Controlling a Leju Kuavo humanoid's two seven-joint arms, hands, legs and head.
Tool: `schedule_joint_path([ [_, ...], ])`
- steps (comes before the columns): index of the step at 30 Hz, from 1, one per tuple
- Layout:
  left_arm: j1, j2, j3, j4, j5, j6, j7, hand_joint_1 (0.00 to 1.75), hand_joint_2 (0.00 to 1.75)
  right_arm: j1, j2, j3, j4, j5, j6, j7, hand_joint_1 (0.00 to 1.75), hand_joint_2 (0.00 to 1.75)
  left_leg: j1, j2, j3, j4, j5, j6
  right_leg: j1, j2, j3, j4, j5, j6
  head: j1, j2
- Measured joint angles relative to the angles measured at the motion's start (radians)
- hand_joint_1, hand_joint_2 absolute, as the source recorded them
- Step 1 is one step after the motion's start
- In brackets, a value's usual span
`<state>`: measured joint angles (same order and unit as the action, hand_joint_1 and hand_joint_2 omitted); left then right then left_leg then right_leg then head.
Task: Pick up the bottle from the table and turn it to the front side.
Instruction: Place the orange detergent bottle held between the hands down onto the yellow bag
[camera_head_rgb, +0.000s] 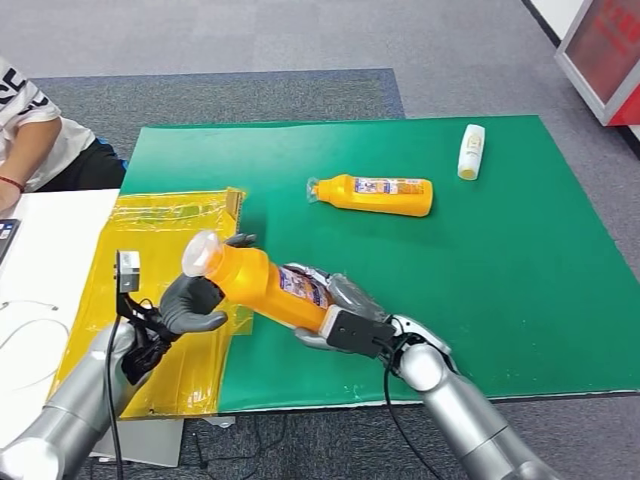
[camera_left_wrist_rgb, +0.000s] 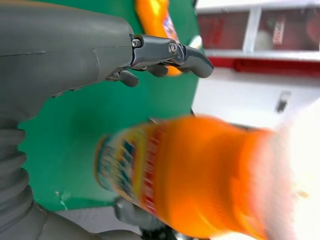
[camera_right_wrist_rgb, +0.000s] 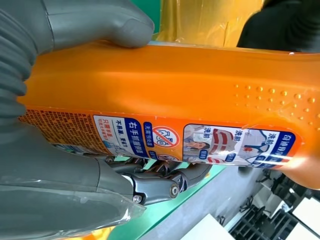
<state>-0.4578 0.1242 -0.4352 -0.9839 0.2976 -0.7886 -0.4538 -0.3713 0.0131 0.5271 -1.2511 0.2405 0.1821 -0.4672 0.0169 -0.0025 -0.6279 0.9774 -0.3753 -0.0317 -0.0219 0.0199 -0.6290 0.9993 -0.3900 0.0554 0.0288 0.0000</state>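
Orange plastic bottle (camera_head_rgb: 264, 285), long and smooth-sided, glossy, with a clear film-wrapped cap end and a printed label band in blue, white and red; raised dots moulded near one end show in the right wrist view (camera_right_wrist_rgb: 211, 95). It is held off the table, tilted, over the near edge where green mat (camera_head_rgb: 483, 300) meets yellow plastic sheet (camera_head_rgb: 151, 250), cap end up toward the left. Right hand (camera_head_rgb: 340, 315) grips the base end, grey thumb lying over the body, dark jointed fingers wrapped beneath, a crinkled clear cover on part of the hand. Left hand (camera_head_rgb: 192, 300) sits at the neck just under the cap, fingers spread and curled loosely; whether it grips or merely touches, cannot tell. In the left wrist view the bottle (camera_left_wrist_rgb: 196, 180) blurs past the extended fingers (camera_left_wrist_rgb: 170, 52). Second orange bottle (camera_head_rgb: 375, 194) of the same shape lies on its side mid-mat toward the far edge. Small white bottle (camera_head_rgb: 471, 152) lies near the far right corner. Yellow sheet is wrinkled, shiny, on the left part of the table. Person's arm (camera_head_rgb: 26, 150) at far left; grey carpet floor (camera_head_rgb: 226, 40) beyond
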Motion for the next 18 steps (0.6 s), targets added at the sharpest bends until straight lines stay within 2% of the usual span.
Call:
schedule_joint_path([
  [7,-0.047,-0.009,-0.058,0.001,0.016,-0.017,-0.012,0.00,1.75,-0.035,0.018,0.019,0.054,-0.002,-0.007,0.002,1.75,1.75,0.000,0.000,0.000,0.000,0.000,0.000,0.000,0.000,0.000,0.000,0.000,0.000,0.000,0.000],
  [18,-0.056,-0.017,-0.084,0.004,0.040,-0.009,-0.026,0.00,1.75,-0.042,0.028,0.033,0.076,-0.013,-0.024,0.007,1.75,1.75,0.000,0.000,0.000,0.000,0.000,0.000,0.000,0.000,-0.001,0.000,0.000,0.000,0.000,0.000],
])
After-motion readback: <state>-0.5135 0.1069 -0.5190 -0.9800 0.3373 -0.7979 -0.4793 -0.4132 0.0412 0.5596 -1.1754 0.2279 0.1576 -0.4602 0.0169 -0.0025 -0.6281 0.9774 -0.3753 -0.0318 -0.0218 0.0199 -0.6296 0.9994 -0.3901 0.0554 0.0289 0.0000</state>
